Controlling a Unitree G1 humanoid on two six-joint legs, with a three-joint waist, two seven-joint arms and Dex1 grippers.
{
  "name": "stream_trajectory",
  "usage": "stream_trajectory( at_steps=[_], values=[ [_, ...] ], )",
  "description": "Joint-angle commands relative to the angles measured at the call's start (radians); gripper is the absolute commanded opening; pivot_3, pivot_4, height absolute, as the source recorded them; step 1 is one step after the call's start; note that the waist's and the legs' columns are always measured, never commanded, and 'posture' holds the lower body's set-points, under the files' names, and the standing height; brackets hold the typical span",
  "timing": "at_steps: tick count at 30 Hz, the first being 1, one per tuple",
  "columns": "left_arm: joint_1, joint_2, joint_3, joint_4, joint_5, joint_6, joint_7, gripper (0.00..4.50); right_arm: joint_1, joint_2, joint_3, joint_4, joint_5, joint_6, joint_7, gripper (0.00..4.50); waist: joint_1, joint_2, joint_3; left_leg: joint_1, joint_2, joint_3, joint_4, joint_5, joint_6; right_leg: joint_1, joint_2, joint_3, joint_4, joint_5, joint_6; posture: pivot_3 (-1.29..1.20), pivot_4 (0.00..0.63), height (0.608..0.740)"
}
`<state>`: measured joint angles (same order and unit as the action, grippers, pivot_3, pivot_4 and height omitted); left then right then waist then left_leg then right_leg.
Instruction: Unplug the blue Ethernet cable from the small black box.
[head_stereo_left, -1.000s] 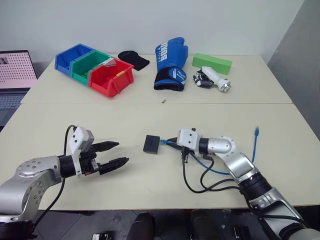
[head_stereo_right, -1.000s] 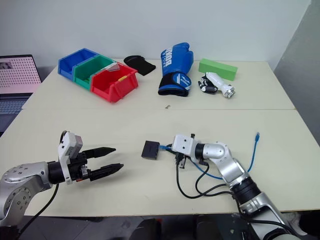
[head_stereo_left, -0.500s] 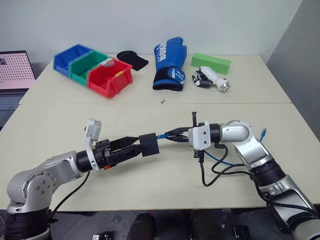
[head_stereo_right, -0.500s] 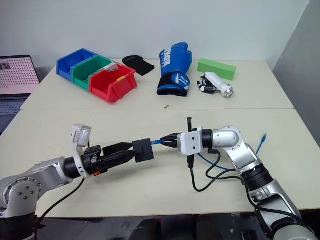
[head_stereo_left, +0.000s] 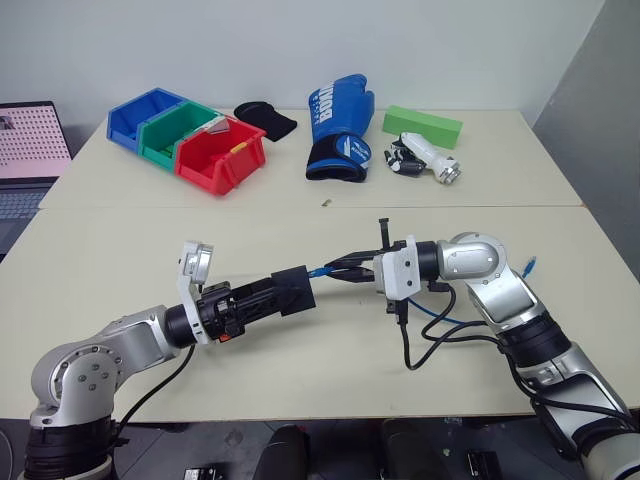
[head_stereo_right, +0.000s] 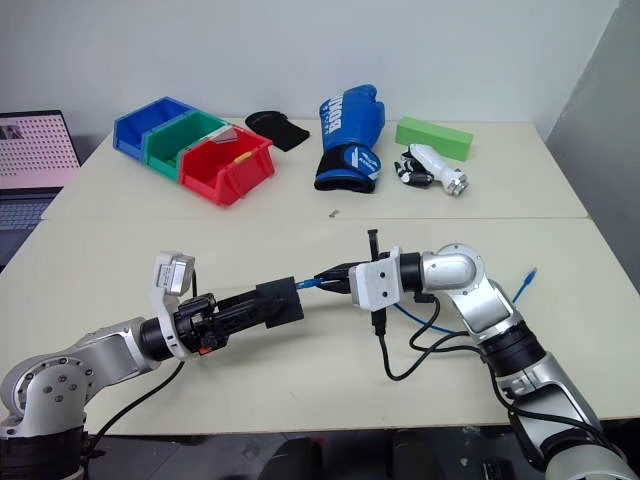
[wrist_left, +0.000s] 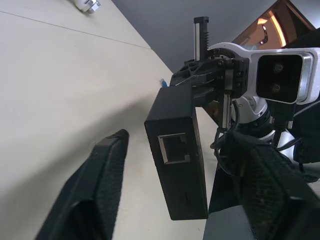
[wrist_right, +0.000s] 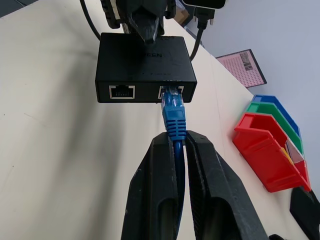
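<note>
A pale worktop runs under me, bins and a boxing glove along its far edge. My right jaws are pinched shut on the blue Ethernet cable just behind its plug, which is seated in the small black box. My left jaws are half-closed around that box, held above the near middle. If the left hold is loose, pulling drags the box along; the latch may also hold the plug in.

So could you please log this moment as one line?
left gripper: closing around black box | right gripper: shut on blue cable | plug: in | box: off table
</note>
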<state>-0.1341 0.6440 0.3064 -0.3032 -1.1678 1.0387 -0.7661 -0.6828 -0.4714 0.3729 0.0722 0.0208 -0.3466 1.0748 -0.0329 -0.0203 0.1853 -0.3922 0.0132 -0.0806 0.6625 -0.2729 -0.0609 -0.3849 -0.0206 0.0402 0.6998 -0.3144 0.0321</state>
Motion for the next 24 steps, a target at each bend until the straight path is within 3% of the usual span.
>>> stream_trajectory(
  at_steps=[1, 8, 13, 17, 19, 22, 24],
  values=[
    [-0.01, 0.013, 0.012, -0.005, -0.01, -0.01, -0.003, 2.14, -0.024, -0.005, -0.026, -0.033, -0.007, -0.041, -0.016, 0.04, 0.0, 0.0, 0.0, 0.0, 0.0, 0.0, 0.0, 0.0, 0.0, 0.0, 0.0, 0.0, 0.0, 0.0, 0.0, 0.0, 0.15, 0.74],
    [-0.009, 0.011, -0.011, -0.004, 0.022, -0.016, 0.0, 0.79, -0.027, 0.006, -0.017, -0.031, -0.053, -0.118, -0.052, 0.04, 0.0, 0.0, 0.0, 0.0, 0.0, 0.0, 0.0, 0.0, 0.0, 0.0, 0.0, 0.0, 0.0, 0.0, 0.0, 0.0, 0.15, 0.74],
    [-0.003, 0.024, -0.018, -0.01, 0.036, -0.018, -0.018, 0.77, -0.026, -0.009, 0.009, -0.002, -0.118, -0.235, -0.061, 0.04, 0.0, 0.0, 0.0, 0.0, 0.0, 0.0, 0.0, 0.0, 0.0, 0.0, 0.0, 0.0, 0.0, 0.0, 0.0, 0.0, 0.15, 0.74],
    [-0.005, 0.048, -0.033, -0.017, 0.059, -0.031, -0.055, 0.77, -0.026, -0.025, 0.008, -0.001, -0.1, -0.252, -0.043, 1.32, 0.0, 0.0, 0.0, 0.0, 0.0, 0.0, 0.0, 0.0, 0.0, 0.0, 0.0, 0.0, 0.0, 0.0, 0.0, 0.0, 0.15, 0.74],
    [-0.01, 0.074, -0.053, -0.02, 0.095, -0.047, -0.092, 0.77, -0.024, -0.042, 0.002, -0.025, -0.051, -0.21, -0.009, 1.66, 0.0, 0.0, 0.0, 0.0, 0.0, 0.0, 0.0, 0.0, 0.0, 0.0, 0.0, 0.0, 0.0, 0.0, 0.0, 0.0, 0.15, 0.74],
    [-0.026, 0.113, -0.092, -0.012, 0.154, -0.085, -0.153, 0.77, -0.014, -0.07, -0.013, -0.084, 0.056, -0.102, 0.052, 2.38, 0.0, 0.0, 0.0, 0.0, -0.001, 0.0, 0.0, 0.0, 0.0, 0.0, 0.0, 0.0, 0.0, 0.0, 0.0, 0.0, 0.15, 0.74],
    [-0.04, 0.14, -0.129, -0.007, 0.208, -0.127, -0.202, 0.77, 0.008, -0.086, -0.03, -0.153, 0.163, 0.07, 0.074, 2.78, 0.001, 0.0, 0.0, 0.0, -0.001, 0.0, 0.0, 0.0, 0.0, 0.0, 0.0, 0.0, 0.0, 0.0, 0.0, 0.0, 0.15, 0.74]
  ],
)
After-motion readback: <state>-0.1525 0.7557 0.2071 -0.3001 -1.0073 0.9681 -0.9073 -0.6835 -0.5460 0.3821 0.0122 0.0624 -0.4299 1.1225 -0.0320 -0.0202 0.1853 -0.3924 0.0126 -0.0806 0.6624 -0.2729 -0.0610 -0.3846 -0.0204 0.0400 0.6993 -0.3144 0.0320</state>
